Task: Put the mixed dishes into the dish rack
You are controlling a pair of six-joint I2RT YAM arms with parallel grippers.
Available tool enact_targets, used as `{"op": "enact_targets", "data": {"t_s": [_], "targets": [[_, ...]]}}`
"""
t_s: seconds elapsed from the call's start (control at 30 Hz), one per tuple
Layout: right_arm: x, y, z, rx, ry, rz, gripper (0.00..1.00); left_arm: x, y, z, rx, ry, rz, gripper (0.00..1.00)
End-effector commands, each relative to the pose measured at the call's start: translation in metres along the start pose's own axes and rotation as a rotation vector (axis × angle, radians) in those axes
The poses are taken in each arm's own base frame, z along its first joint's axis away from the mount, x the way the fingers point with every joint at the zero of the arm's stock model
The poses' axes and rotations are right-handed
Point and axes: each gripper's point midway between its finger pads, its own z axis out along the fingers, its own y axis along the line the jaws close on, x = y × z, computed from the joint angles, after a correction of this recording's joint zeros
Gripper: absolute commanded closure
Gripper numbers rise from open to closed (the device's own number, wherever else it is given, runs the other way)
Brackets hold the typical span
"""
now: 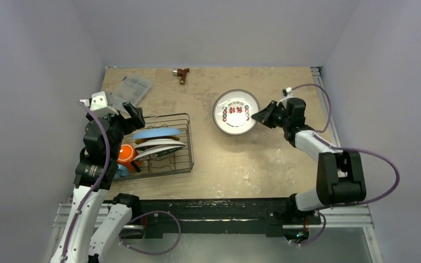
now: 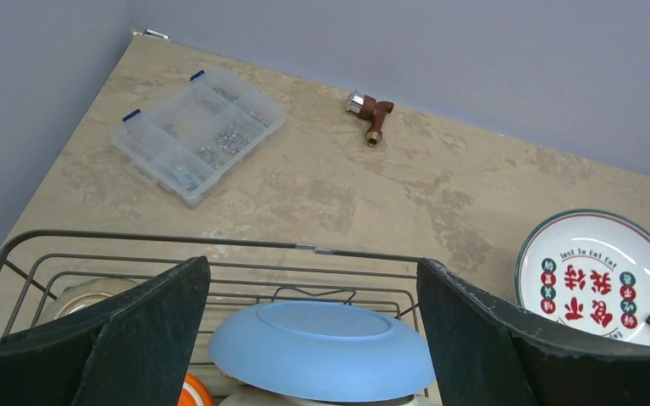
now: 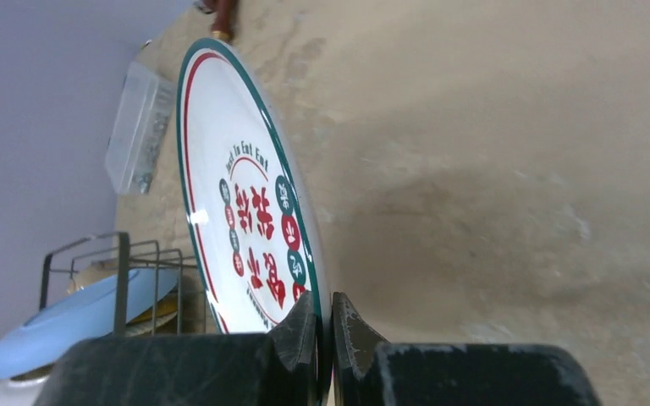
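The black wire dish rack (image 1: 186, 143) stands at the left and holds the light blue plate (image 1: 154, 132), a yellow plate edge (image 1: 142, 141), a white dish (image 1: 159, 148), the orange mug (image 1: 126, 154) and the blue mug (image 1: 121, 171). My left gripper (image 2: 313, 330) is open and empty, hovering above the rack's far side over the blue plate (image 2: 322, 351). My right gripper (image 3: 326, 326) is shut on the rim of the white plate with dark green rim (image 3: 245, 220), holding it over the table right of the rack (image 1: 235, 112).
A clear plastic compartment box (image 1: 130, 90) lies behind the rack at the far left. A small brown tool (image 1: 182, 73) lies at the table's far edge. Purple walls close in the table on three sides.
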Motion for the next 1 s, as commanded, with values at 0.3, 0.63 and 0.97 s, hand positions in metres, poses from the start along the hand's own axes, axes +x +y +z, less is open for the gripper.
{"op": "enact_targets", "data": {"t_s": [0.3,0.63,0.97], "targets": [[-0.043,0.162,-0.080,0.386,-0.454,-0.842,1.00,-0.024,-0.007,-0.006,0.024,-0.064,-0.033,0.09],[0.028,0.243,-0.135,0.558,-0.667,-1.347,1.00,-0.024,-0.006,-0.005,0.020,-0.062,-0.031,0.10],[0.083,0.291,-0.140,0.306,-0.601,-1.737,1.00,-0.024,-0.006,-0.005,0.018,-0.064,-0.031,0.10]]}}
